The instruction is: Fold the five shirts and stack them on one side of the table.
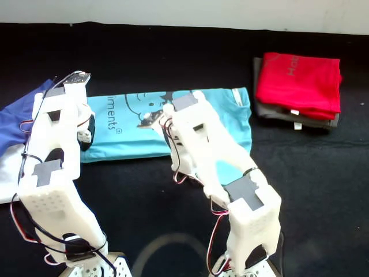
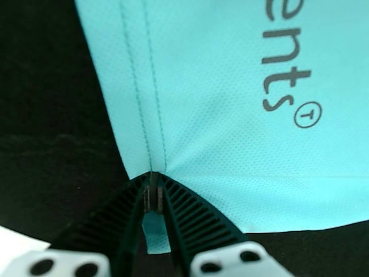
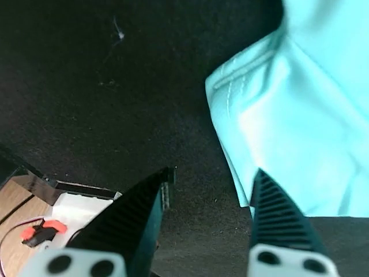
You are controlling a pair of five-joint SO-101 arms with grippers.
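Observation:
A teal shirt (image 1: 138,124) with dark print lies spread across the middle of the black table. My left gripper (image 1: 86,137) is at the shirt's left edge. In the left wrist view the left gripper (image 2: 153,193) is shut on the stitched hem of the teal shirt (image 2: 230,115). My right gripper (image 1: 151,120) hangs by the shirt's near edge. In the right wrist view the right gripper (image 3: 210,182) is open above bare black table, and a folded edge of the teal shirt (image 3: 300,115) lies beside one finger (image 3: 277,210).
A folded red shirt (image 1: 298,82) rests on a folded grey shirt (image 1: 300,120) at the back right. A blue shirt (image 1: 14,118) and a white shirt (image 1: 7,173) lie at the left edge. The black table (image 1: 323,184) is bare at the front right.

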